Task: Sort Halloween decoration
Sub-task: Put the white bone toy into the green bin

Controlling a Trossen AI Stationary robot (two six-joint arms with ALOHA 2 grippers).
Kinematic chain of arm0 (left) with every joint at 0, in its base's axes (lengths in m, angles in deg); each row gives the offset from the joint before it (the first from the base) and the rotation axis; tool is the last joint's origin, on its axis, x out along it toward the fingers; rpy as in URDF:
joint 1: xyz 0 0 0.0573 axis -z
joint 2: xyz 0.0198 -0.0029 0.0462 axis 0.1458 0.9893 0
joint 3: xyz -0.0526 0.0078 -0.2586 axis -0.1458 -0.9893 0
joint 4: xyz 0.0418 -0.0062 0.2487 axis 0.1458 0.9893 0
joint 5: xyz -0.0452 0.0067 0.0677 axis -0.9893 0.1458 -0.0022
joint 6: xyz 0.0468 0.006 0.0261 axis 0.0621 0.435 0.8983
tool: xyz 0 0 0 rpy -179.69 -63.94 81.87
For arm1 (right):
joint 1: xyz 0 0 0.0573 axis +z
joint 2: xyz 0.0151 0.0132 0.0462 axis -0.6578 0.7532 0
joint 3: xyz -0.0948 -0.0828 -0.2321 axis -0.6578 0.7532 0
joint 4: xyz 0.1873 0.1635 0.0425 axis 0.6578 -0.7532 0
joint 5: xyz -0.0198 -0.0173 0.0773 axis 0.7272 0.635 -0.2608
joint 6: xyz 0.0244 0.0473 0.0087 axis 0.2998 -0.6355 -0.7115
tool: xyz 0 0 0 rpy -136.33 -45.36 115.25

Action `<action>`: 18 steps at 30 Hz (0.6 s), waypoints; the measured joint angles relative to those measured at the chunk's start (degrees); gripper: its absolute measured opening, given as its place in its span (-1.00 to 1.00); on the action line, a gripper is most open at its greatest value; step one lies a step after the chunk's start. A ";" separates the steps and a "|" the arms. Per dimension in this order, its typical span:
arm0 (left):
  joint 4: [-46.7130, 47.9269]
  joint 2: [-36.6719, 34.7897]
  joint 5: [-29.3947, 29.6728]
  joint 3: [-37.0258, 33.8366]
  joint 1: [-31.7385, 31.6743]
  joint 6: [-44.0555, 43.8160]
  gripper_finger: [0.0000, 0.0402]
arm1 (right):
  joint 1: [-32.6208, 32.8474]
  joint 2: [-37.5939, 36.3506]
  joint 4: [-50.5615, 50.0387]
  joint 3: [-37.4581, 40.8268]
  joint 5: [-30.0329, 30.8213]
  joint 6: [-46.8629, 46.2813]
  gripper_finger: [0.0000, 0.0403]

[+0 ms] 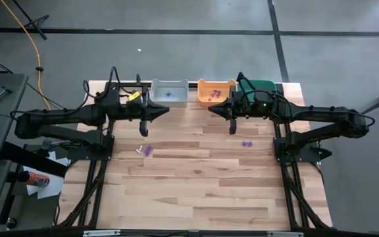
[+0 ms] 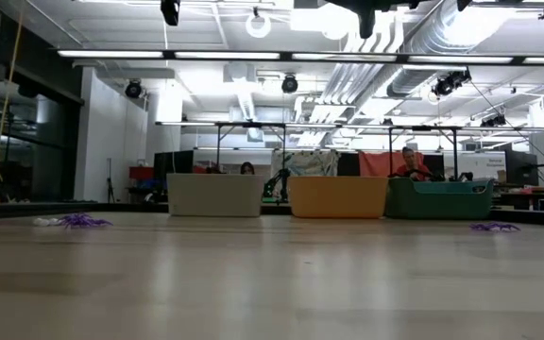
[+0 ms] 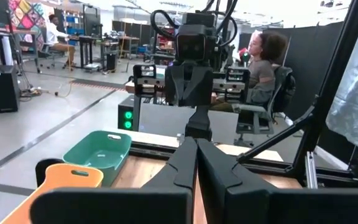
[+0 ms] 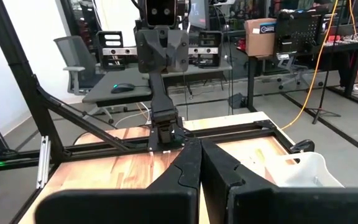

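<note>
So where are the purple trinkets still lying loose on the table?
High view: one purple cluster lies on the wooden table below the left hand; another cluster lies below the right hand.

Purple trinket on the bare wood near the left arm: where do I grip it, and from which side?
Come straight down on the purple trinket and pinch its middle. It lies low and flat on the table, so a side approach would probably only push it. Its finer shape can't be made out.

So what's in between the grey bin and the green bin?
The orange bin sits between the grey bin and the green bin, with small purple trinkets inside it. The high view shows it best.
</note>
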 joint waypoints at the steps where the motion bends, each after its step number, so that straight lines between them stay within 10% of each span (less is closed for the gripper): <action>1: 0.67 -0.02 0.03 0.00 0.00 -0.03 -0.97 | 0.00 0.00 -0.02 0.00 0.00 0.00 -1.00; 18: 61.81 10.15 4.98 0.00 5.16 -36.14 -0.41 | -0.04 0.00 -2.04 0.02 3.00 0.20 -1.00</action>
